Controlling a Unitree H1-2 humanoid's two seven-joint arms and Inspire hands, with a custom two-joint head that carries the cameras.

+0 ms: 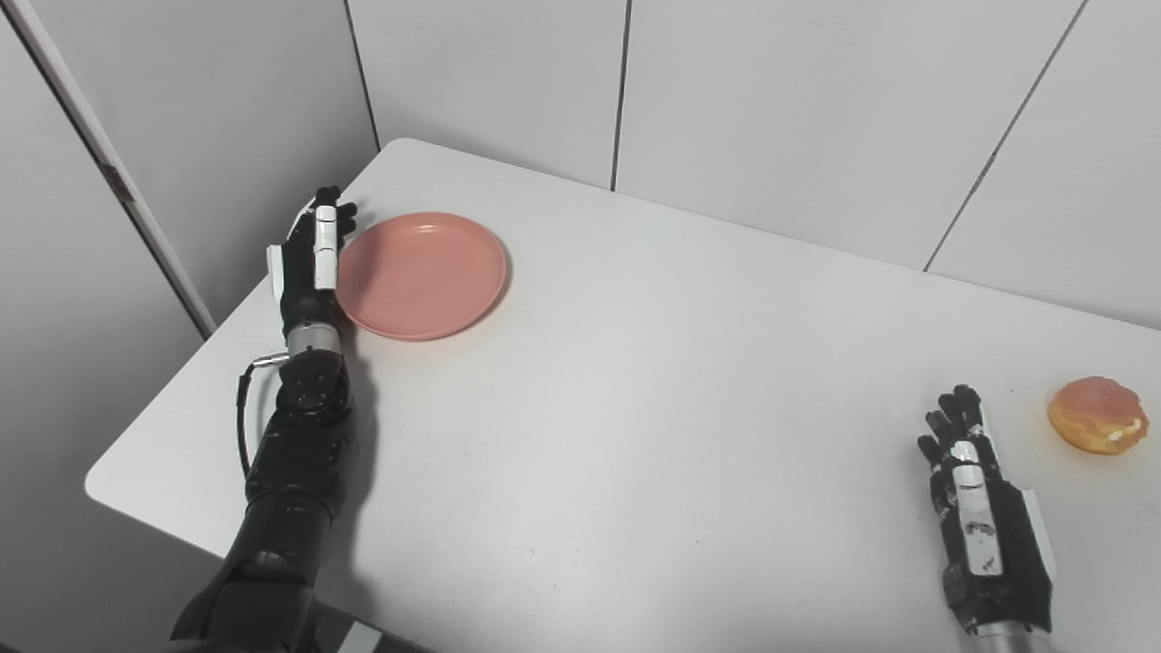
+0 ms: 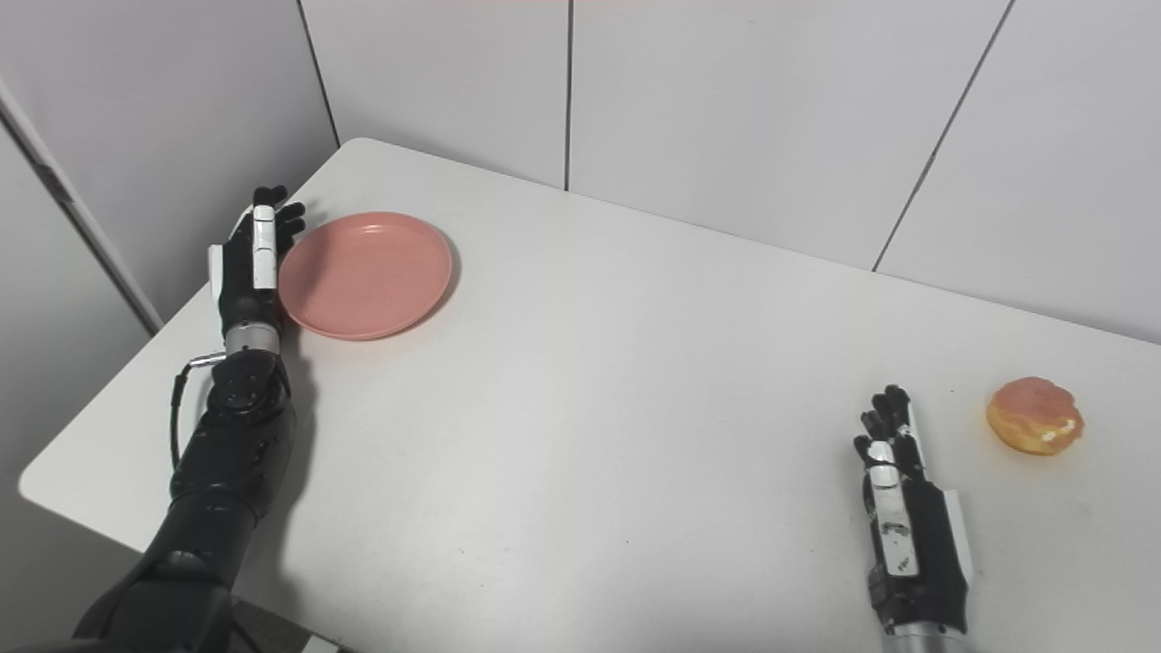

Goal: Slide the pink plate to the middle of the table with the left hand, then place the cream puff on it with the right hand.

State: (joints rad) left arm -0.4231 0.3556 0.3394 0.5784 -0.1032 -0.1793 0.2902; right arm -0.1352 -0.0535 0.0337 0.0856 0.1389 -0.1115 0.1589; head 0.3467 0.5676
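Observation:
The pink plate (image 1: pixel 422 273) lies flat at the far left of the white table (image 1: pixel 653 381). My left hand (image 1: pixel 311 260) stands edge-on against the plate's left rim, fingers straight and apart, holding nothing. A golden cream puff (image 1: pixel 1097 415) rests near the table's right side. To its left and a little nearer to me, my right hand (image 1: pixel 980 508) lies low over the table, open and empty, a short gap away from the puff.
Grey wall panels (image 1: pixel 771 109) close off the table's back. The table's rounded left corner and front-left edge (image 1: pixel 100 481) lie close beside my left arm.

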